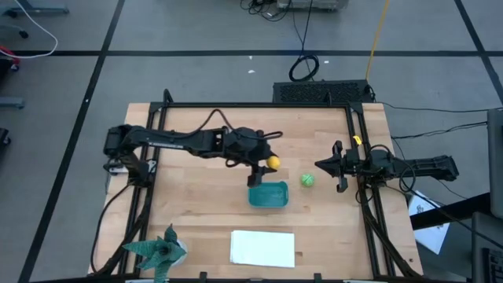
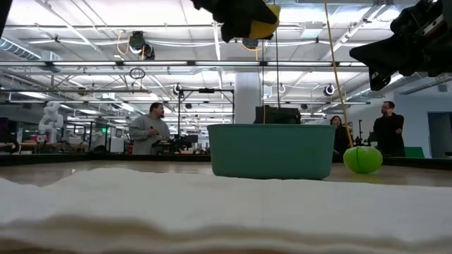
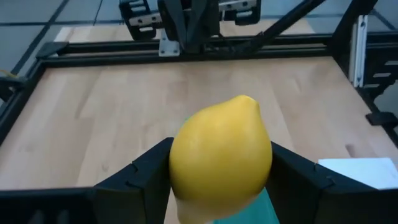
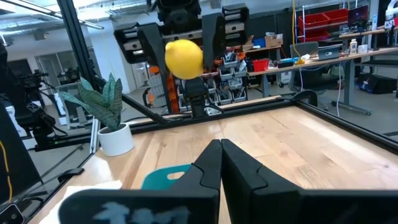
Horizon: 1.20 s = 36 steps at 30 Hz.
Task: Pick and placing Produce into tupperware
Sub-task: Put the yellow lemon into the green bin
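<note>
My left gripper (image 1: 267, 163) hangs above the far edge of the teal tub (image 1: 268, 194), shut on the yellow lemon (image 3: 221, 155). In the low view the lemon (image 2: 263, 21) sits high over the tub (image 2: 272, 150). The bright green round piece (image 1: 307, 180) rests on the table just right of the tub, and shows as well in the low view (image 2: 363, 159). My right gripper (image 4: 221, 163) is shut and holds nothing; it hovers right of the green piece (image 1: 338, 167). The dark brownish-red piece is not in view. My left gripper pinches the lemon's middle (image 3: 180, 168) between its two fingers (image 3: 140, 177), one on each side. The fingers come in at a steep slant. The lemon is lifted clear, over the tub's far rim (image 4: 168, 176).
A flat white sheet (image 1: 262, 248) lies near the table's near edge, and a green spiky potted plant (image 1: 161, 250) stands at the near left corner. A black frame (image 1: 354, 141) runs round the table. People stand in the room beyond (image 2: 150, 128).
</note>
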Motion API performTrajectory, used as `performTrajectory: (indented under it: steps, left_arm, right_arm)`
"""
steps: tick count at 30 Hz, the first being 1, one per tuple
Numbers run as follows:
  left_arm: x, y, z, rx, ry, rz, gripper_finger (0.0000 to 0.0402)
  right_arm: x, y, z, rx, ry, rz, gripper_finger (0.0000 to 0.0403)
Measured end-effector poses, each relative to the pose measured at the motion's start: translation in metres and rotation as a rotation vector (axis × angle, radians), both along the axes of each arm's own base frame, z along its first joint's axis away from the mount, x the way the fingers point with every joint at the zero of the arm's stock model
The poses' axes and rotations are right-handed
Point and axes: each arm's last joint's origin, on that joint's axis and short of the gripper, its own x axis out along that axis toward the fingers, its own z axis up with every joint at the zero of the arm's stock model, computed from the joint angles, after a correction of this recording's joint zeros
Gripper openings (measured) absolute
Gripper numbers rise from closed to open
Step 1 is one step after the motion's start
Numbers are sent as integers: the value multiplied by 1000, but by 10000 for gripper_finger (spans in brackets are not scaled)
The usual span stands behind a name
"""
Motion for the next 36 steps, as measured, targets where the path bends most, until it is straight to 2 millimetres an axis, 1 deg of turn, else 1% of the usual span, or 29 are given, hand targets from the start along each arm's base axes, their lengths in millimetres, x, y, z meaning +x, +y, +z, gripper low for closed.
performTrajectory:
  steps: [5,15,20,30,36]
  left_arm:
    - [7,0,4,14,17,-9,218]
    - [-1,2,-6,9,143,-4,218]
    - [0,-2,-11,10,163,-13,218]
    - [-6,-3,-48,-25,216,10,218]
    - [-9,-4,-56,-61,238,30,218]
  right_arm:
    - [0,0,0,0,0,0,0]
    - [0,0,0,-1,2,0,0]
    - [0,0,0,0,2,0,0]
    - [0,0,0,0,2,0,0]
    - [0,0,0,0,2,0,0]
